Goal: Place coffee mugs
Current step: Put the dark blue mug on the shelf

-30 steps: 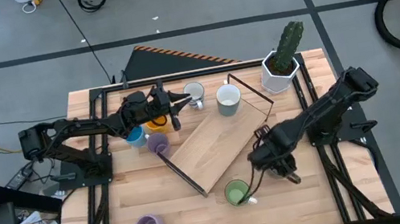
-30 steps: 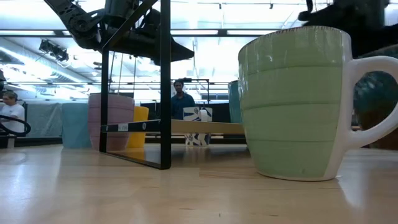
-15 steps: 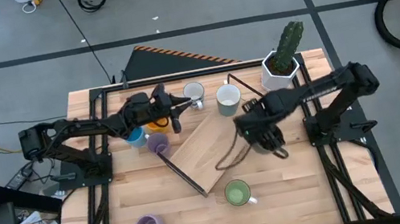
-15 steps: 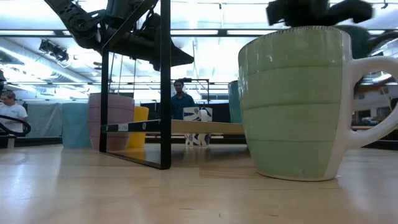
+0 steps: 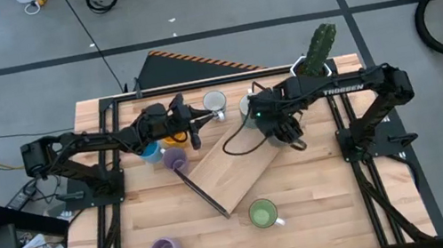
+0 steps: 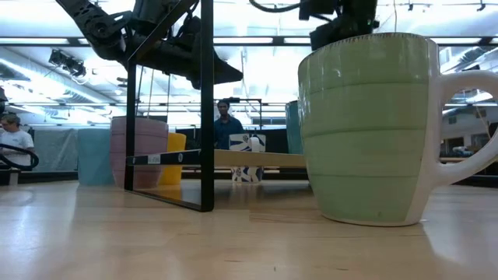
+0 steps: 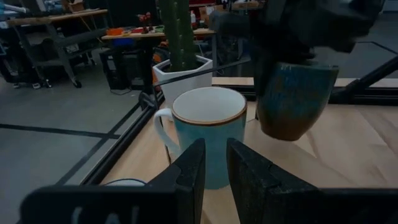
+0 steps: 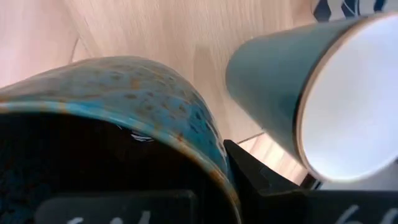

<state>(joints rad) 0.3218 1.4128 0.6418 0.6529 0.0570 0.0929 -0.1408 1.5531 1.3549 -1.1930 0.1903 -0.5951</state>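
Left gripper (image 7: 212, 149): at about ten o'clock on the table (image 5: 344, 211), fingers drawn nearly together with only a slit between, nothing held; pointed toward the pale grey mug (image 7: 208, 134).

Cluster under the left arm: blue mug (image 5: 149, 151), orange mug (image 5: 172, 137) and lilac mug (image 5: 175, 159) packed close together at about nine to ten o'clock; white mug (image 5: 214, 101) just past the fingertips at eleven.

Wooden board (image 5: 229, 168): slanted across the middle, likely the landing place.

Right gripper (image 5: 281, 123): at about one o'clock from the table's centre, pinching the dark speckled mug (image 7: 295, 99) by its rim – mug hanging clear of the wood, slightly tilted, just beside the pale grey mug.

Risk, collision: very little room between the carried mug and the pale grey one; a descent drifting toward nine o'clock could knock the standing mug over or shove it toward the left fingers.

Risk, grip: rim-only hold on a glazed wall; could slip or swing on a sudden stop.

Risk, landing: tilted base meeting the board edge first – could rock or tip on release.

Cactus pot (image 5: 311, 76): at two o'clock, near the right arm's elbow sweep; could be clipped on retreat.

Green mug (image 5: 262, 214): at six o'clock, well apart.
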